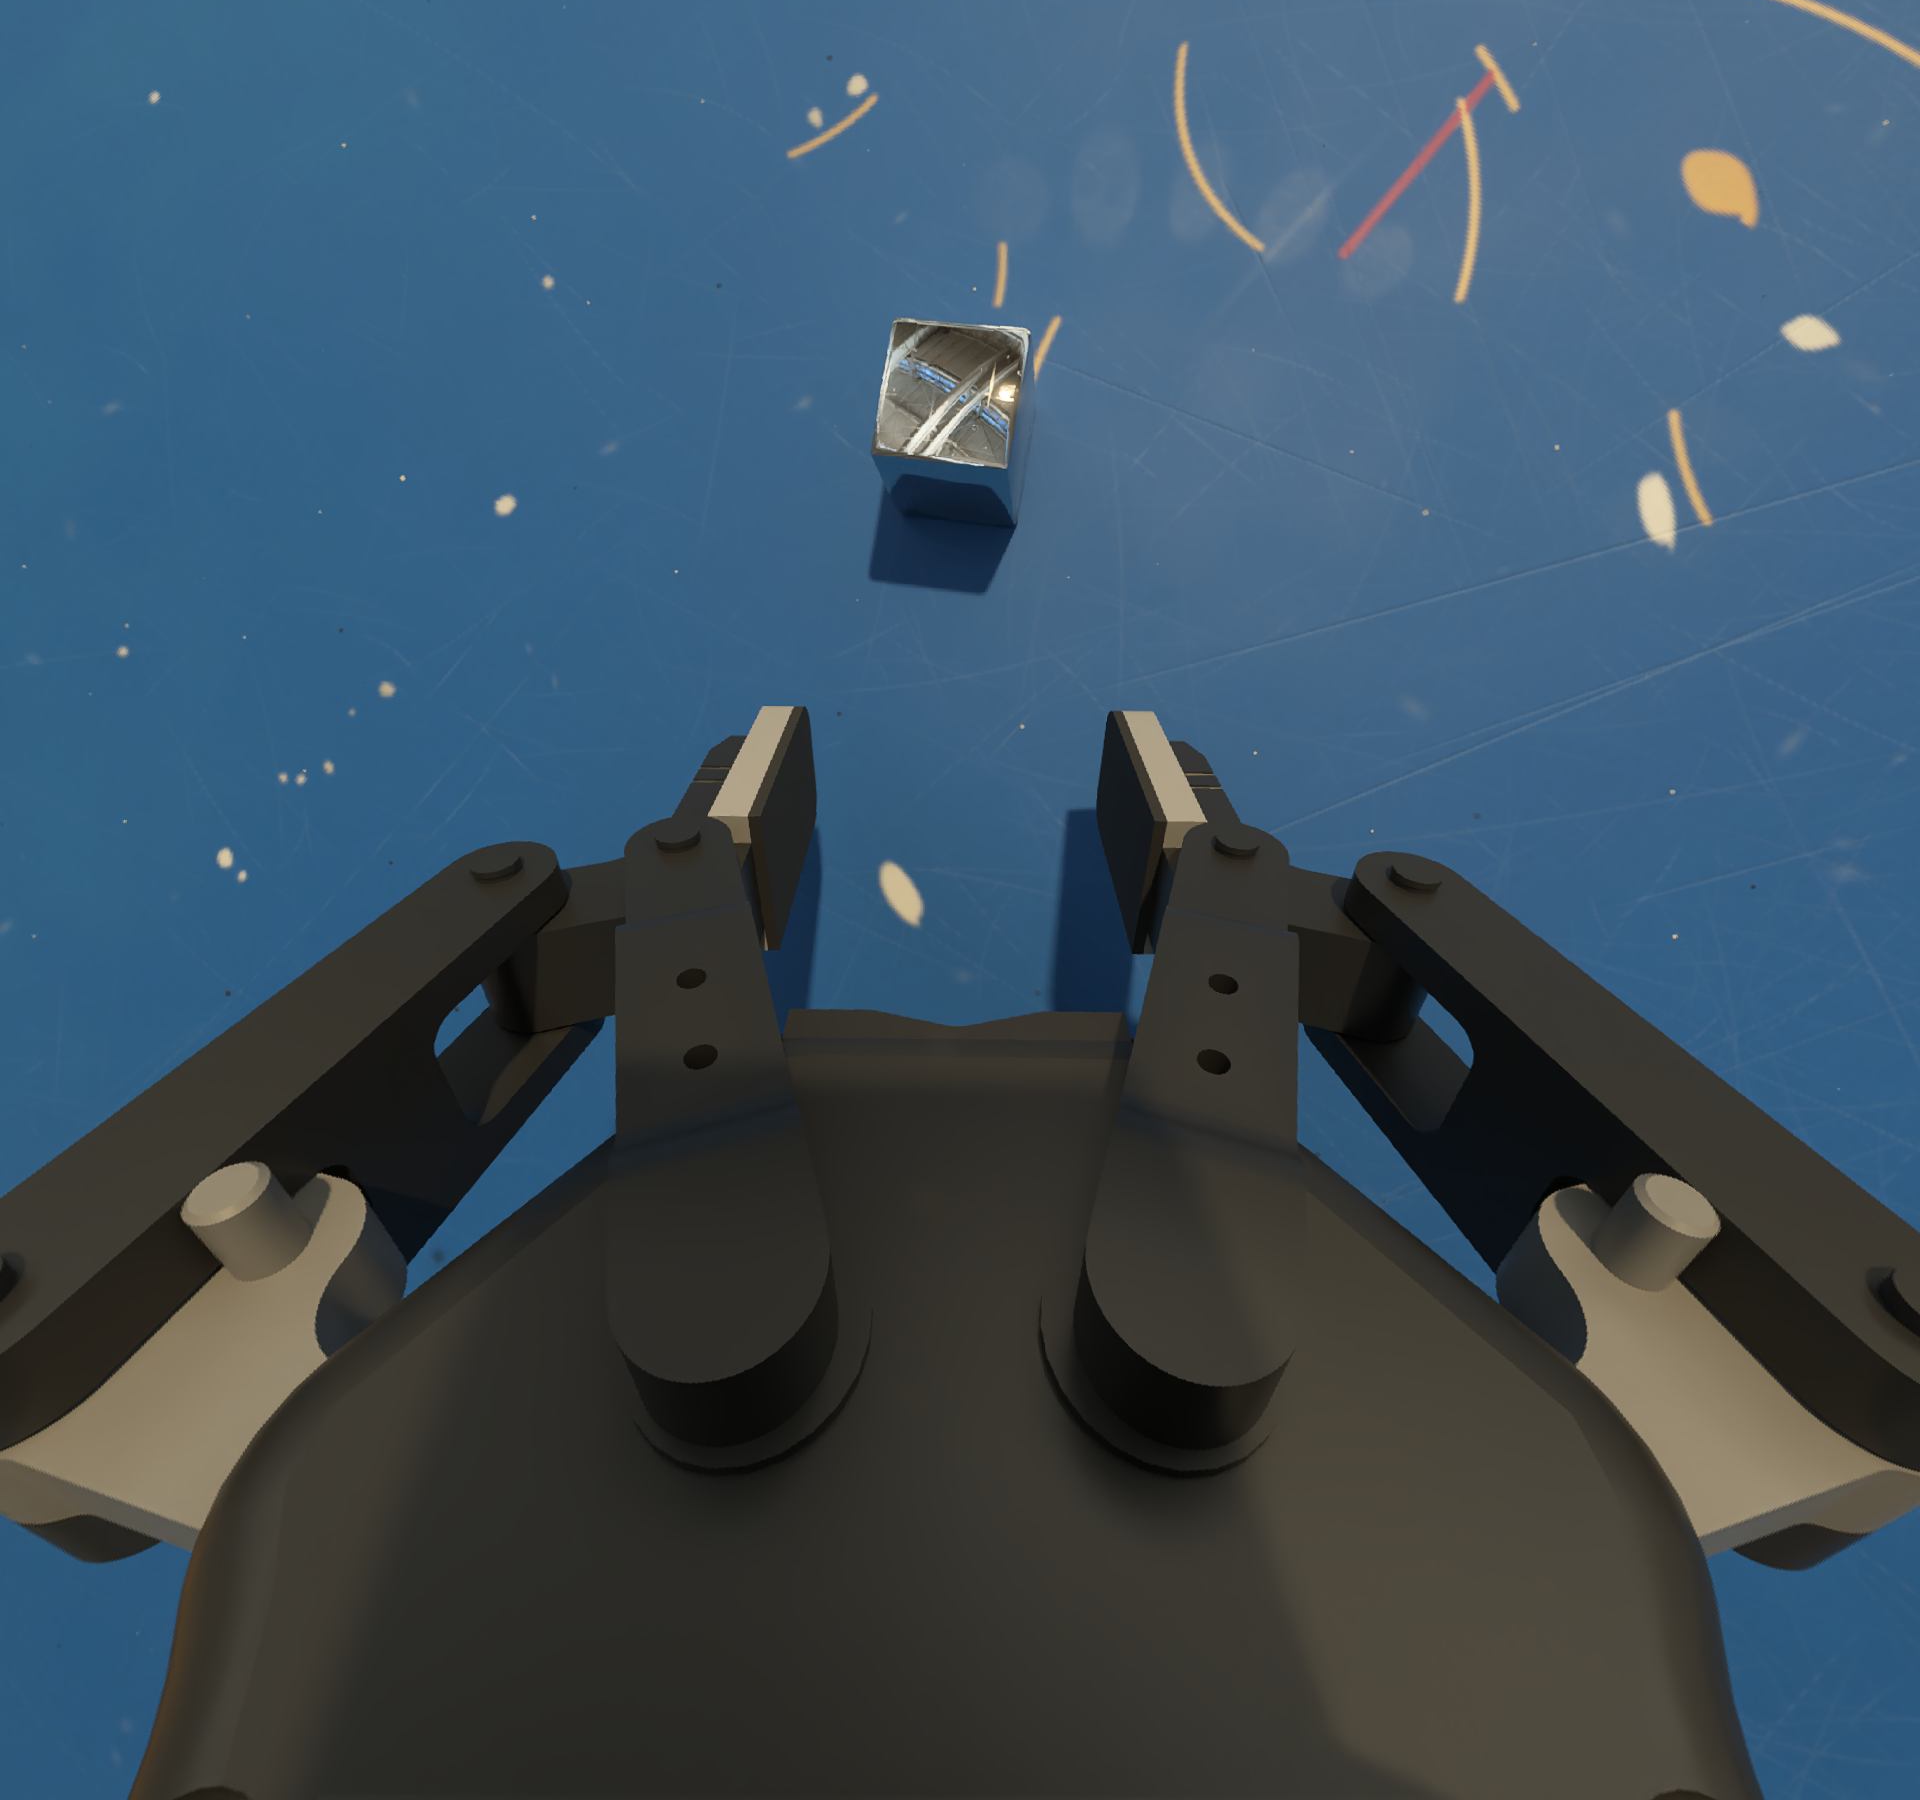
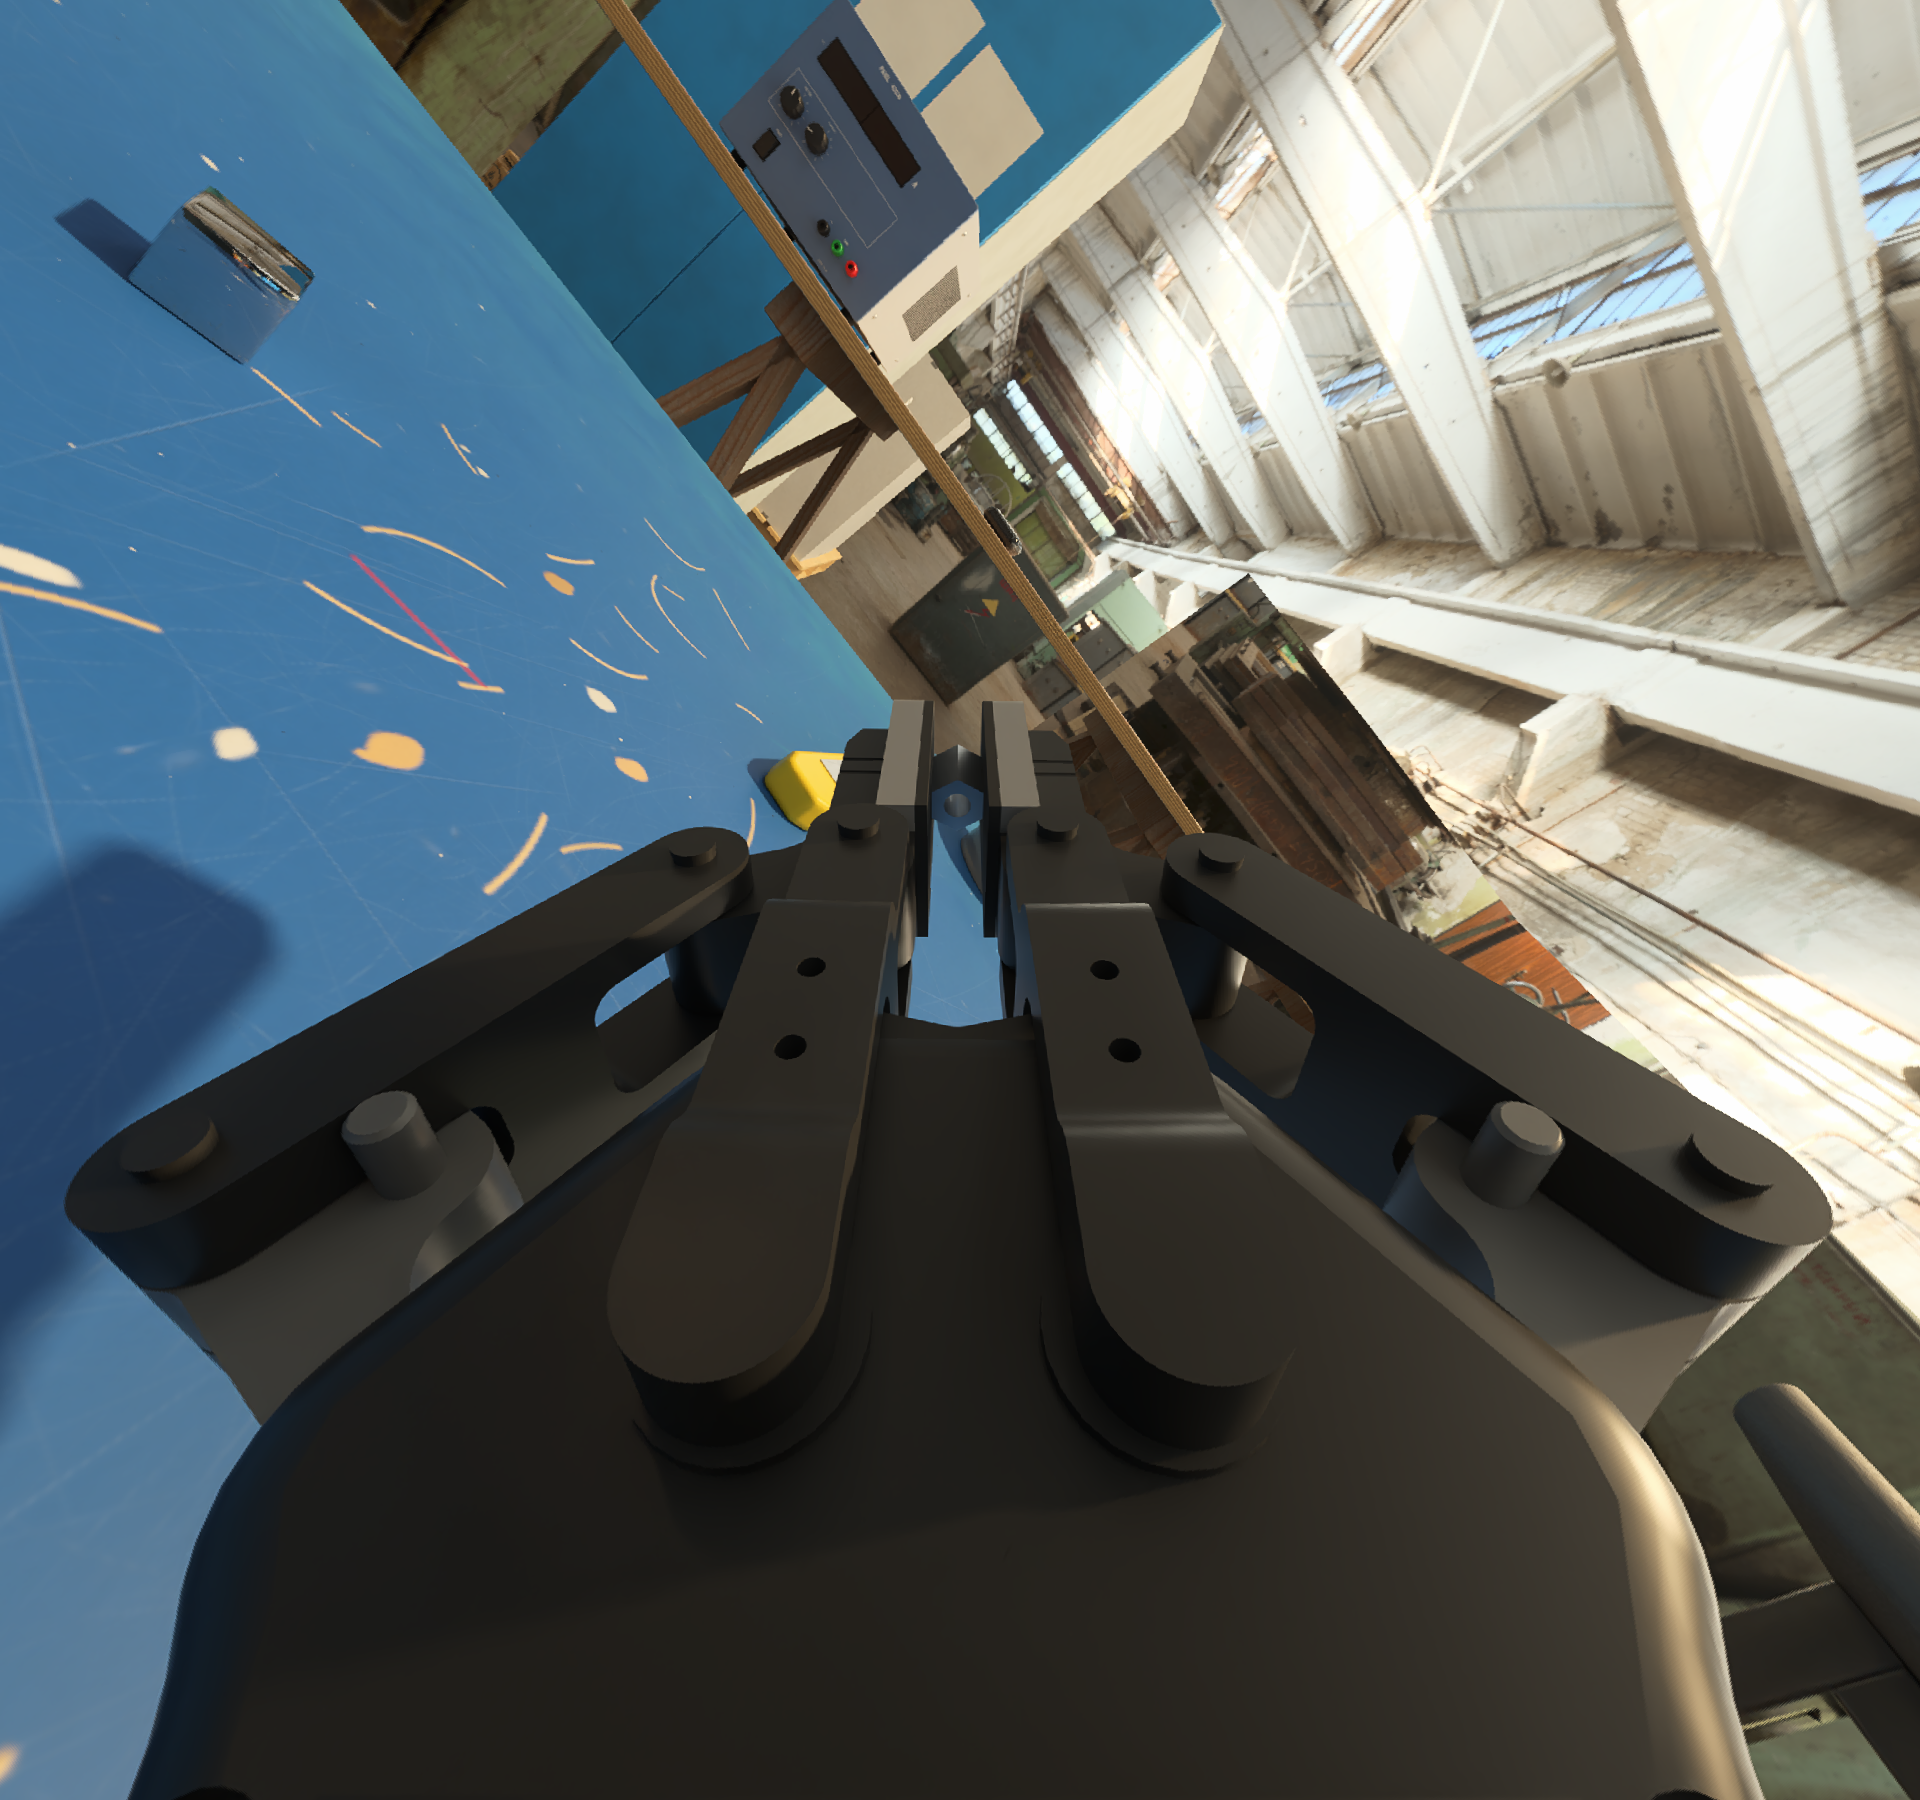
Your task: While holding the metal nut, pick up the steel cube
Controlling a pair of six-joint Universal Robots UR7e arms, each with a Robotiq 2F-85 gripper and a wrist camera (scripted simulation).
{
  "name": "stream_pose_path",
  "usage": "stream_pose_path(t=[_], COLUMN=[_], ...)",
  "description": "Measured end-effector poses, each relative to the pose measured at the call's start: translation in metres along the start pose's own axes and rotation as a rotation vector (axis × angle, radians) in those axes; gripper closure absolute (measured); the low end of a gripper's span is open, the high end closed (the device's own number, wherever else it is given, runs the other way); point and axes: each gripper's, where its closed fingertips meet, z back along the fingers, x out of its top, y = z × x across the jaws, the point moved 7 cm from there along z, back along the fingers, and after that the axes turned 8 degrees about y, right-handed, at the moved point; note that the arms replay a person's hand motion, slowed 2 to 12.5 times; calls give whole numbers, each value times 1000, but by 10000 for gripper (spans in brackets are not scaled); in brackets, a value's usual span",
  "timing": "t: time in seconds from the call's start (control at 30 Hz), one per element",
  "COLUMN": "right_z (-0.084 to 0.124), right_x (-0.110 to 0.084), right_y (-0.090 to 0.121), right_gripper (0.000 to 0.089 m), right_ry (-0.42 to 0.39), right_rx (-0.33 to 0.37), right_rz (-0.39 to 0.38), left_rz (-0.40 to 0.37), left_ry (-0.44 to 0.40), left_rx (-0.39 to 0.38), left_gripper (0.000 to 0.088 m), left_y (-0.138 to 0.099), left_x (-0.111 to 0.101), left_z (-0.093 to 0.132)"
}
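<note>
The steel cube [image 1: 951, 420] is a small mirror-bright block standing on the blue table [image 1: 416, 400]. In the left wrist view it lies straight ahead of my left gripper [image 1: 956, 722], which is open and empty, its fingertips a short way short of the cube and above the table. The cube also shows in the right wrist view [image 2: 223, 280] at the far upper left. My right gripper [image 2: 956, 722] is shut on the metal nut [image 2: 957, 784], a small grey piece pinched between the pads, held above the table near its edge.
A yellow block [image 2: 800, 782] lies on the table just left of my right fingertips. A thin brown strip [image 2: 935, 462] runs diagonally through the right wrist view. Beyond it stands a blue bench with a grey instrument box [image 2: 862, 171]. Paint marks and scratches cover the table.
</note>
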Motion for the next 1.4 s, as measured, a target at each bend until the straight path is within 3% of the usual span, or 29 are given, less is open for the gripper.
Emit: stream_pose_path(t=[0.27,0.63,1.1,1.4], right_z=[0,-1,-1,-2], right_x=[0,0,0,0], right_y=[0,1,1,1], right_gripper=[814,814,814,814], right_ry=[2,3,6,7], right_rx=[-1,-2,-3,-2], right_rz=[3,3,5,2], left_rz=[-36,-63,-38,-43], left_ry=[30,25,25,-74], left_rx=[-25,-60,-71,-39], left_gripper=[402,495,483,476], left_y=[-6,-13,-12,-7], left_x=[-1,-3,-4,15], left_z=[-4,-5,-3,8])
